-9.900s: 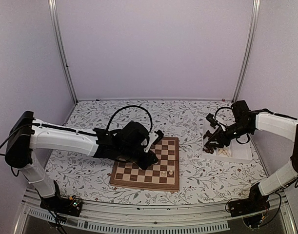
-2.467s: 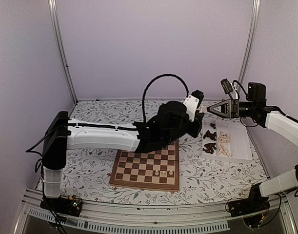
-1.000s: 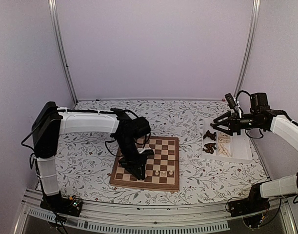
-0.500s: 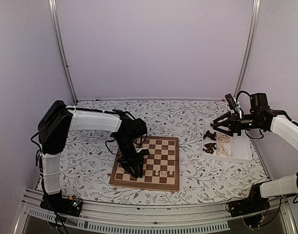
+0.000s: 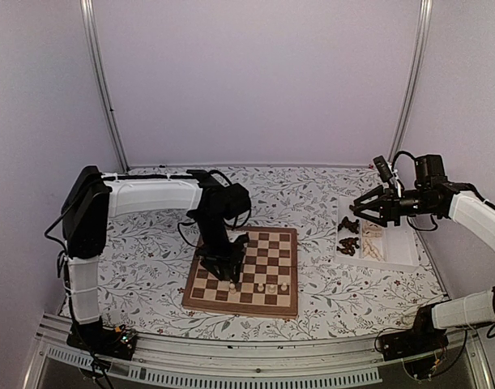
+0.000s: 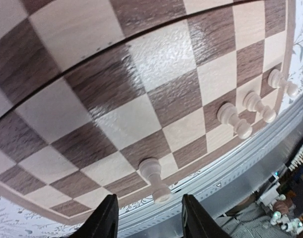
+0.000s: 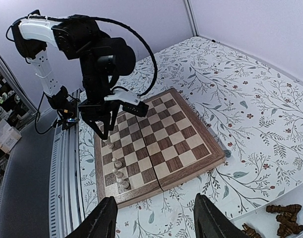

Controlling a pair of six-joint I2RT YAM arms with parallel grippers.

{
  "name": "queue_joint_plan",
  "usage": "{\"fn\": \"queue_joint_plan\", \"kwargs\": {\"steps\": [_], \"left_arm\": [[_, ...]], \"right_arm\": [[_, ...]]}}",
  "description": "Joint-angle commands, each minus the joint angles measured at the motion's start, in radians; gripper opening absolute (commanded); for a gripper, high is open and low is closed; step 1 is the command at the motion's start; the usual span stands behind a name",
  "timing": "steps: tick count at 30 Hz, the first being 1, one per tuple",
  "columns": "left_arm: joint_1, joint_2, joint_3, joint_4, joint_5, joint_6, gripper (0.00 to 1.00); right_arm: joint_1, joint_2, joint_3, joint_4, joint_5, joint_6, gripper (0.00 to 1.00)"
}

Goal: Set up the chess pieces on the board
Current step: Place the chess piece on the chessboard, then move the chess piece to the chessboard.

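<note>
Top view: the left gripper is hanging over the board's near-left squares. The right gripper is hovering above the tray.

Left wrist: the jaws are standing partly apart, gripping nothing, either side of a cream pawn that is upright on the edge row.

Right wrist: the fingers are spread wide and empty.

The pawn is probably light, rigid and easily tipped, so pinching its slim stem looks safest.
</note>
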Motion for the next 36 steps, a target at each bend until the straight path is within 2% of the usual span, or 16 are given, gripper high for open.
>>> {"fn": "queue_joint_plan", "kwargs": {"steps": [1,5,8,10,17,22,27,36], "left_arm": [[-0.104,-0.118,0.014,-0.064,-0.278,-0.031,0.48],[-0.200,-0.238,-0.095,0.128,-0.488,-0.037,0.49],[-0.223,-0.321,-0.223,0.311,-0.510,-0.046,0.51],[-0.222,-0.335,-0.296,0.368,-0.504,-0.056,0.52],[-0.243,-0.301,-0.355,0.443,-0.527,-0.064,0.52],[-0.243,-0.267,-0.328,0.436,-0.558,-0.053,0.45],[-0.243,-0.226,-0.305,0.414,-0.551,-0.053,0.30],[-0.243,-0.226,-0.299,0.380,-0.531,-0.073,0.24]], "right_arm": [[0.002,0.016,0.003,-0.012,-0.004,-0.017,0.56],[0.002,0.024,0.003,-0.001,0.014,-0.022,0.56],[0.002,0.029,0.001,0.005,0.017,-0.026,0.56],[0.004,0.037,0.001,0.006,0.020,-0.031,0.56],[0.004,0.046,-0.001,0.008,0.033,-0.040,0.56],[0.004,0.036,-0.004,0.009,0.042,-0.039,0.56],[0.004,0.032,-0.005,0.007,0.039,-0.044,0.56],[0.004,0.026,-0.005,0.005,0.036,-0.046,0.56]]}}
